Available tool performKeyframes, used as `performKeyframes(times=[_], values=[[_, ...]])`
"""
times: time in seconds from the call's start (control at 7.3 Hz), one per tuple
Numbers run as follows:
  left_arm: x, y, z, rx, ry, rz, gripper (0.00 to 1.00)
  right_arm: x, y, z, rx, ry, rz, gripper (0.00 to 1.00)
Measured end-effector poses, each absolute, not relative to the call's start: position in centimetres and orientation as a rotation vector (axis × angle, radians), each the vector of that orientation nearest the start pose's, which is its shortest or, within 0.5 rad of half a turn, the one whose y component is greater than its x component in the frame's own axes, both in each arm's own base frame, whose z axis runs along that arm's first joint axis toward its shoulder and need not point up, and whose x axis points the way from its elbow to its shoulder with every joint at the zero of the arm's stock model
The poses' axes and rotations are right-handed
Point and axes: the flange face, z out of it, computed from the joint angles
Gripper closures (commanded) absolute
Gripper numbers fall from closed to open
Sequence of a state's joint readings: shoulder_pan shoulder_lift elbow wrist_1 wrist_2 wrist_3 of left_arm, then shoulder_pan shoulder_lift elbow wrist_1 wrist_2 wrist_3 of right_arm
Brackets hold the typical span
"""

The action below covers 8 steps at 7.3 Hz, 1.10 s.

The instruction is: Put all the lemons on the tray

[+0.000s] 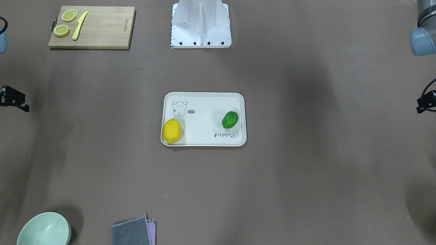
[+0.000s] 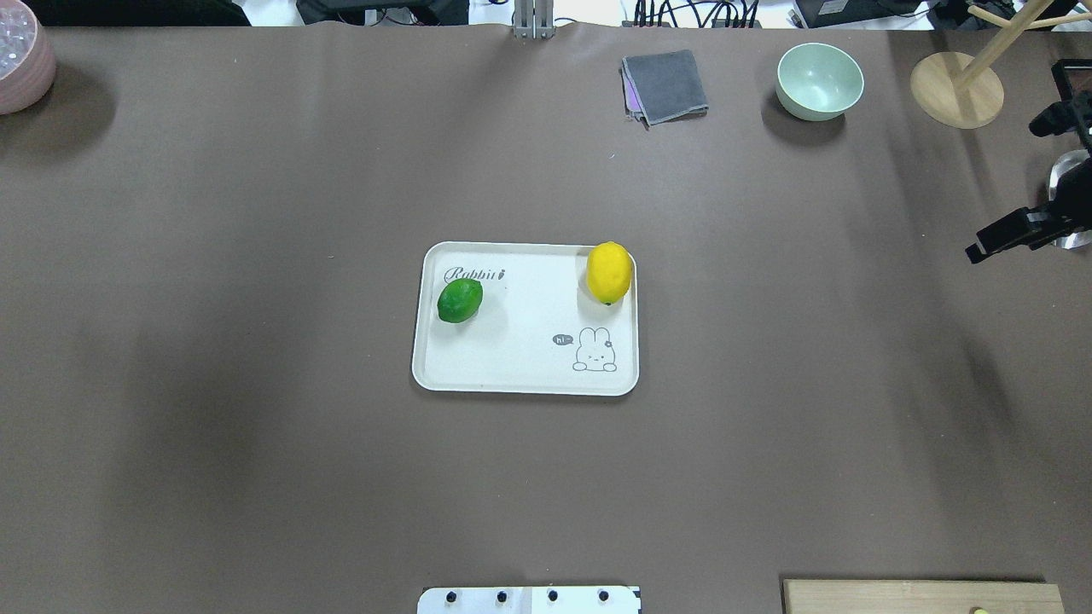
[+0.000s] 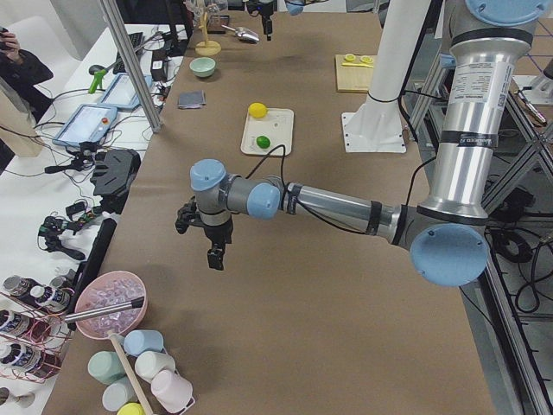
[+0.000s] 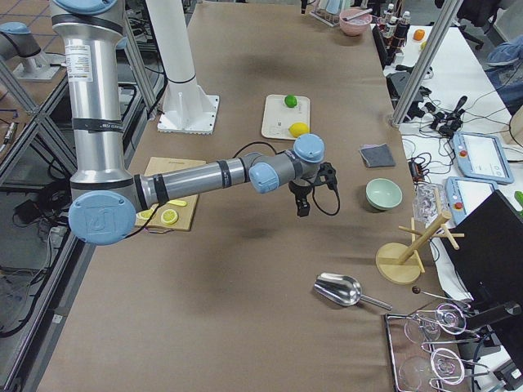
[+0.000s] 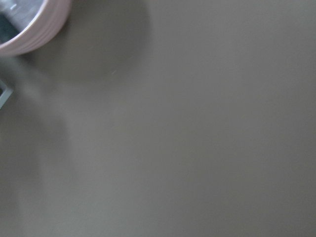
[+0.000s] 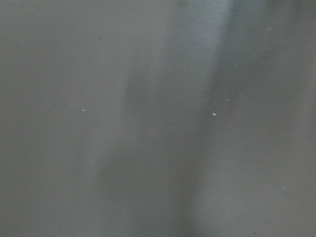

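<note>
The off-white tray (image 1: pixel 204 102) with the rabbit drawing lies at the table's middle, also in the overhead view (image 2: pixel 525 375). The yellow lemon (image 1: pixel 172 131) lies in one corner of it (image 2: pixel 609 272). The green lemon (image 1: pixel 230 119) lies near the "Rabbit" lettering (image 2: pixel 460 300). My right gripper (image 1: pixel 26 109) hangs far off at the table's side (image 2: pixel 972 253), its fingers wide open and empty. My left gripper (image 1: pixel 419 110) hangs over the opposite end (image 3: pixel 212 262), also wide open and empty. The right wrist view shows only bare table; the left one also shows the edge of the pink bowl.
A wooden cutting board (image 1: pixel 102 30) with lemon slices (image 1: pixel 61 30) and a yellow knife (image 1: pixel 79 25) sits near the robot base (image 1: pixel 201 34). A green bowl (image 2: pixel 819 81), a grey cloth (image 2: pixel 665 85), a wooden stand (image 2: pixel 955 89) and a pink bowl (image 2: pixel 21 60) line the far edge.
</note>
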<state>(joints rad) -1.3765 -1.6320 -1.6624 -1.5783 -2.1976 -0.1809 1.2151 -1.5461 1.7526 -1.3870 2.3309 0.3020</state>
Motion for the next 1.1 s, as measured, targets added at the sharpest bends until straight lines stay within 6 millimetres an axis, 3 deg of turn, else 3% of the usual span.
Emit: performKeyframes(times=[0.27, 0.55, 0.82, 1.1], values=[[-1.5, -49.8, 62.8, -0.007, 0.657, -0.01, 0.02, -6.2, -51.2, 55.5, 0.067, -0.718, -0.118, 0.0], [-2.4, -49.4, 64.0, -0.044, 0.759, -0.047, 0.02, -1.4, -51.6, 56.5, 0.007, -0.693, -0.036, 0.0], [-3.1, -49.8, 63.4, -0.035, 0.793, -0.064, 0.02, 1.2, -51.6, 57.7, -0.034, -0.729, 0.017, 0.0], [-3.4, -50.0, 62.9, -0.01, 0.798, -0.06, 0.01, 2.1, -51.4, 57.7, -0.061, -0.79, 0.05, 0.0]])
